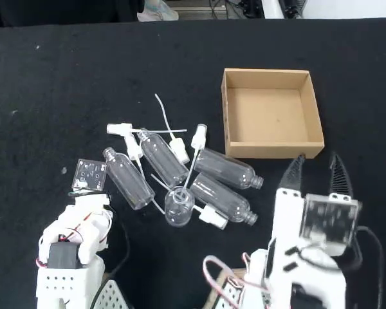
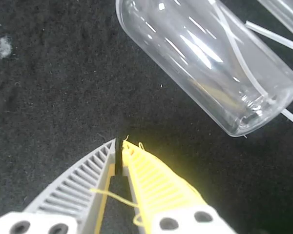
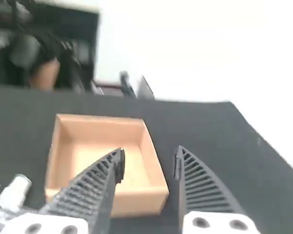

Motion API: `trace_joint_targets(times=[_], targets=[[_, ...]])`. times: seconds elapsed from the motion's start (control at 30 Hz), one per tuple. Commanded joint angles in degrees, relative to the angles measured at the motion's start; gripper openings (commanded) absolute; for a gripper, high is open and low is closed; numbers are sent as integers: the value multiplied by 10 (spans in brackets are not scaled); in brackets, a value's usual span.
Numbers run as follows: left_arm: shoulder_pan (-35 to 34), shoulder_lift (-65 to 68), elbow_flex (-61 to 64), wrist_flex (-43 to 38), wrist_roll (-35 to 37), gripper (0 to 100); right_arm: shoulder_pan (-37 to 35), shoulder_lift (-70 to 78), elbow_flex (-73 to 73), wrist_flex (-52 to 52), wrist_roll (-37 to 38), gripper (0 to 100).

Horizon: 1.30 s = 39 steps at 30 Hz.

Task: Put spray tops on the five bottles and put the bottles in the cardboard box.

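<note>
Starting on the bottle (image 2: 205, 68) near your clenched, empty left gripper (image 2: 119, 148), you are needing those jaws parted wide; the right gripper (image 3: 147, 158) is gaping.

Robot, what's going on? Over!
Left gripper shut, empty. Right gripper open, facing empty cardboard box. Bottles, spray tops lying loose, tubes crossing.

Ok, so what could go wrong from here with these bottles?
1. The bottles and spray tops lie piled together with thin tubes crossing them, so lifting one could drag others along.
2. Most bottles lie on their sides and may roll if a claw nudges them.
3. The open right claw is high above the table, but might shove the box if lowered against it.
</note>
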Motion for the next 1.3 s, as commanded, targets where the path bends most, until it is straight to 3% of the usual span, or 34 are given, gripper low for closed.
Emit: trace_joint_targets(times=[0.0, 0.23, 0.4, 0.47, 0.73, 0.93, 1.27], targets=[[0, -4, 13, 4, -4, 30, -47, 62, -79, 3, -2, 137], [0, -4, 13, 4, -4, 30, -143, 299, -225, 90, -2, 138], [0, -4, 13, 4, -4, 30, -169, 328, -266, 73, -24, 138], [0, -4, 13, 4, -4, 30, -209, 335, -269, 76, -50, 138], [0, -4, 13, 4, -4, 30, -404, 452, -247, 210, -23, 142], [0, -4, 13, 4, -4, 30, -466, 424, -203, 215, 37, 243], [0, -4, 13, 4, -4, 30, -506, 240, -42, 236, 183, 251]])
